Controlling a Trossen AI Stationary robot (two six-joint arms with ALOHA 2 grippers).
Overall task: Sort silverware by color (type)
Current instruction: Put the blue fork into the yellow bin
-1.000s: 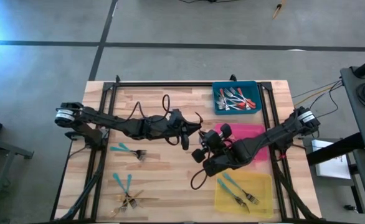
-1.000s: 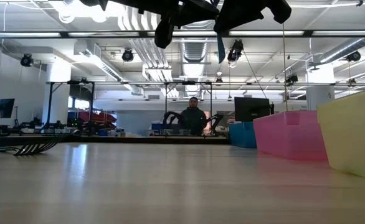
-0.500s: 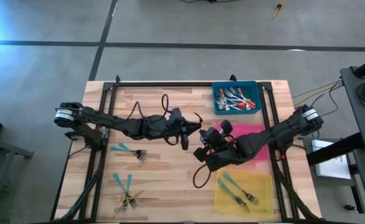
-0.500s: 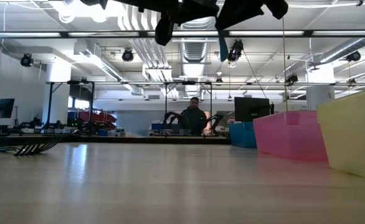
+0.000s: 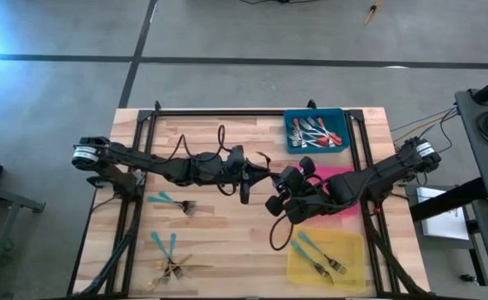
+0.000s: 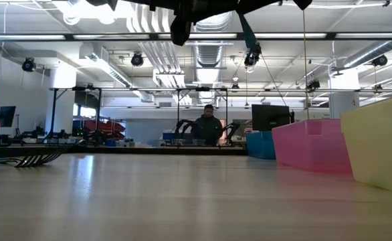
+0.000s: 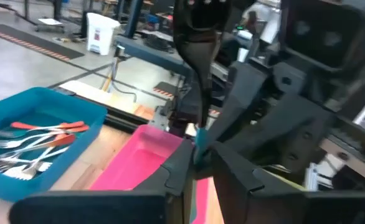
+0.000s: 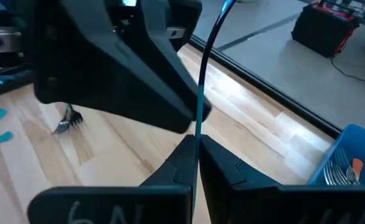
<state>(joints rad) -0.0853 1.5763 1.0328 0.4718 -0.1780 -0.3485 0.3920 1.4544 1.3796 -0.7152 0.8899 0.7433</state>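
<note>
Passing teal fork [image 8: 199,106] above bare table: right hand [image 5: 281,185] clenched on fork; left hand [image 5: 246,171] grip cannot be told; release needed only once right grip secure.

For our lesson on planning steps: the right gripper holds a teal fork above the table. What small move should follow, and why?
Probably swing the right gripper, shut on the teal fork, away from the left gripper toward the yellow tray, which already holds teal forks.
</note>
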